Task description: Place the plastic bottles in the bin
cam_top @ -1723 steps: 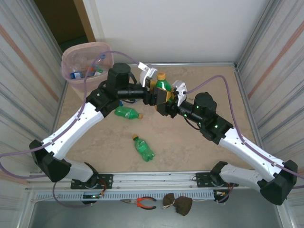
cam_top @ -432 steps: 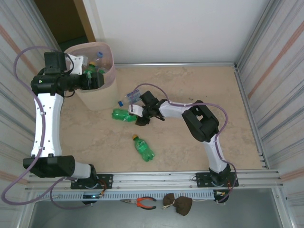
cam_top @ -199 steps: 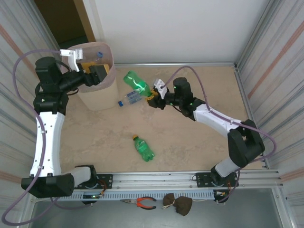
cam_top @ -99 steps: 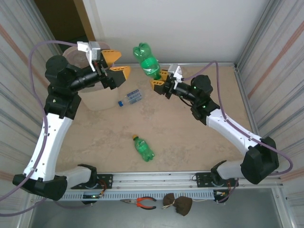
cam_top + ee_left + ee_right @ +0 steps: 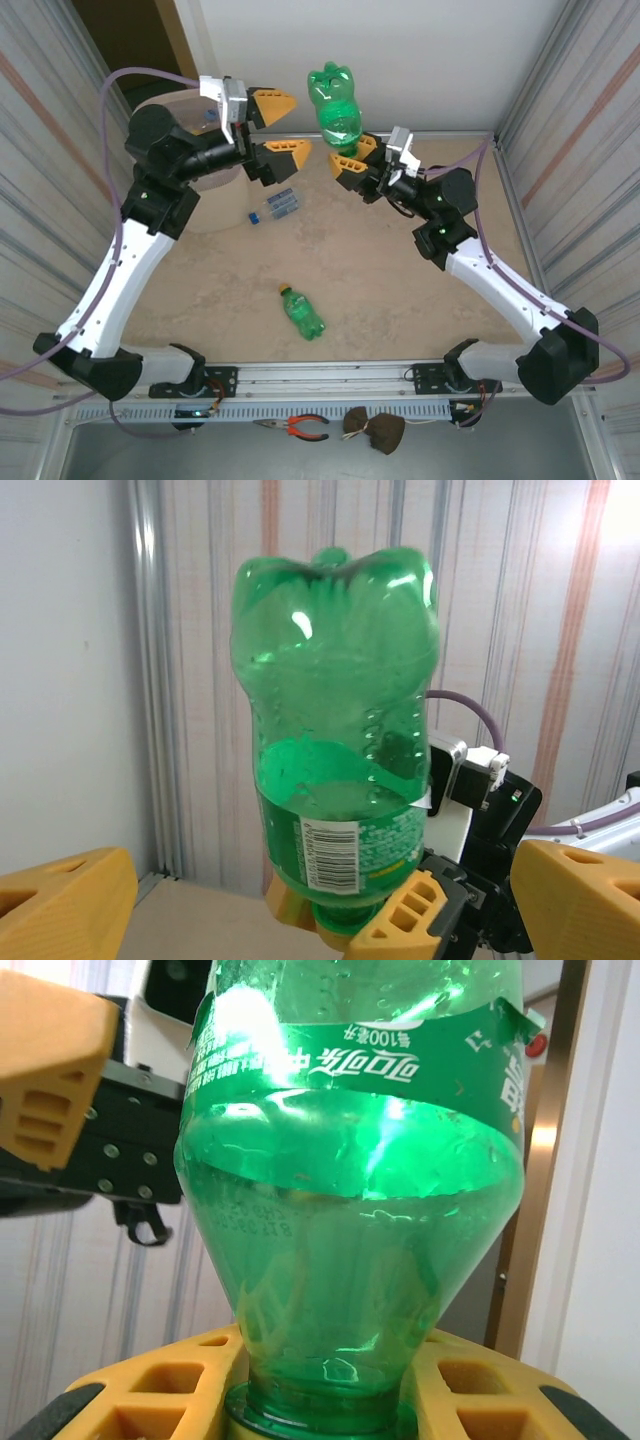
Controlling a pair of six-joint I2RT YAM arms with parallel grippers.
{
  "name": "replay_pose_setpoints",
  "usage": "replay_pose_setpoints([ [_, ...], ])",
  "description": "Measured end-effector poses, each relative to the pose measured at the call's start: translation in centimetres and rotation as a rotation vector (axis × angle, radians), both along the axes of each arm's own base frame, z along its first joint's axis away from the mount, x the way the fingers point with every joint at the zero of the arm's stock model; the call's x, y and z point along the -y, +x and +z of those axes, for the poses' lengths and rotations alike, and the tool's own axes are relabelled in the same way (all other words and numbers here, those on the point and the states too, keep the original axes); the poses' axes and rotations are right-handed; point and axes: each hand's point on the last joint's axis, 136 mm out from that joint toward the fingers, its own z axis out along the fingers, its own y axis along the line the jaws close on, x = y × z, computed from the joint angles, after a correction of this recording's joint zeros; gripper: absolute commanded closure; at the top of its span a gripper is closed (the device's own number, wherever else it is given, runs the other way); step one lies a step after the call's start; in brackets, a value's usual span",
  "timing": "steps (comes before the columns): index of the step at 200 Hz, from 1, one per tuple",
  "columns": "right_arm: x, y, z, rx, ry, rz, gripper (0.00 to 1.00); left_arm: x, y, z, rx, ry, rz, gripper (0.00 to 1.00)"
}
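Even bright light, soft shadows; glare on green bottle [image 5: 350, 1210]; bkgd slightly blurred, maybe.

You have the raised bottle [image 5: 338, 105] neck-down in the right gripper [image 5: 356, 160], with the left gripper [image 5: 298, 124] just left of it (not touching). The bin [image 5: 212, 205] stands far left; a second bottle [image 5: 282, 203] lies beside it, and a third bottle [image 5: 303, 312] lies nearer the bases.

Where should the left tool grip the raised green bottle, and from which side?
Grip the green bottle at mid-body, the left tool coming level from its own side. It stands inverted, base up, and the right tool clamps the neck, leaving the body free.
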Motion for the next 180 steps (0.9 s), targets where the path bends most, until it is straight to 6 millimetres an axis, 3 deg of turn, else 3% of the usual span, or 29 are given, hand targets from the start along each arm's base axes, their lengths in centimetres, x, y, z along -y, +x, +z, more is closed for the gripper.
replay_pose_setpoints([
  [95, -0.4, -3.1, 1.6, 0.048, 0.031, 0.062, 0.77, 4.9, -2.8, 1.2, 0.065, -0.034, -0.156, 0.05],
  [180, -0.3, -3.7, 2.0, 0.061, 0.036, 0.067, 0.76, 5.8, -4.3, 2.0, 0.113, -0.062, -0.199, 0.23],
])
